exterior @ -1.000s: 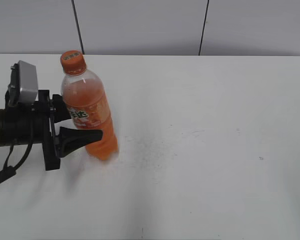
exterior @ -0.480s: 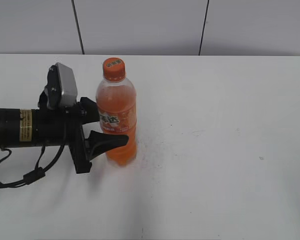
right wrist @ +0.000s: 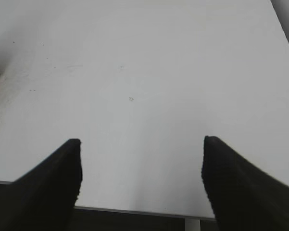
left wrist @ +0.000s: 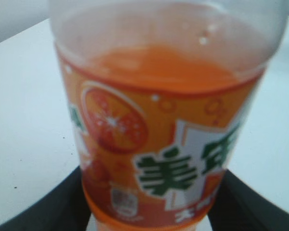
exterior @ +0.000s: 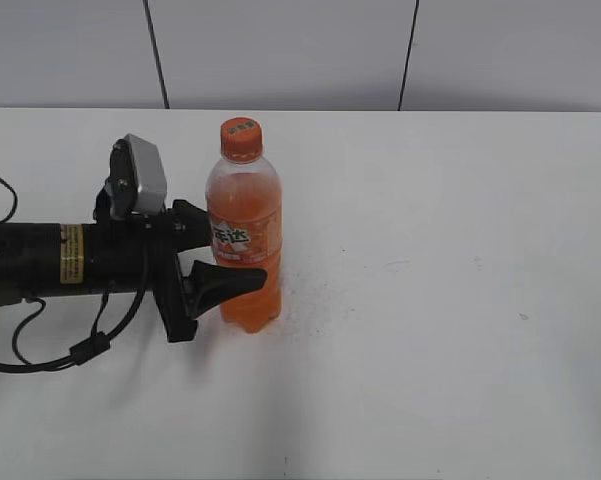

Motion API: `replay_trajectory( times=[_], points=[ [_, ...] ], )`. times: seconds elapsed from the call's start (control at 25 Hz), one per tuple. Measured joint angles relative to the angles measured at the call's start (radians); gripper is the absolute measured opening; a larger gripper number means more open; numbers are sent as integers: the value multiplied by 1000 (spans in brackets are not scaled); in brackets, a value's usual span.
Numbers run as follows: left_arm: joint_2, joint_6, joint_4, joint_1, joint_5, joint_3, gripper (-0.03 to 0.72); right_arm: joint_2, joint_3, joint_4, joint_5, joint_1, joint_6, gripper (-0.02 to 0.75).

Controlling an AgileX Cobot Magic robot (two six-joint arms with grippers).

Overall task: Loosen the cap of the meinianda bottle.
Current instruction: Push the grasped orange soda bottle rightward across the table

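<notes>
The meinianda bottle (exterior: 245,245) stands upright on the white table, left of centre, full of orange soda. Its small orange cap (exterior: 240,138) sits on top. My left gripper (exterior: 225,255) comes in from the left and is shut on the bottle's lower body, one black finger in front and one behind. In the left wrist view the bottle's orange label (left wrist: 158,144) fills the frame, with dark fingers (left wrist: 43,207) pressed at both lower sides. My right gripper (right wrist: 142,144) is open and empty over bare table; it does not show in the exterior view.
The white table (exterior: 430,300) stretches to the right of the bottle. A grey panelled wall (exterior: 280,50) runs behind it. The left arm's cable (exterior: 40,350) hangs at the left edge. The table's near edge (right wrist: 134,211) shows in the right wrist view.
My left gripper has carried the bottle to the right across the table. The bottle was tilted at first and now stands upright.
</notes>
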Motion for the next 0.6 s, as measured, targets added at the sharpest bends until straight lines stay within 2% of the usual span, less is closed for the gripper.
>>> replay_trajectory(
  times=[0.16,0.32,0.6],
  points=[
    [15,5,1,0,-25,-1,425,128,-71,24,29,0,0,554],
    [15,8,15,0,-27,-5,425,322,-199,37,85,0,0,484],
    [15,7,24,0,-27,-9,425,653,-441,40,177,0,-89,429]
  ],
)
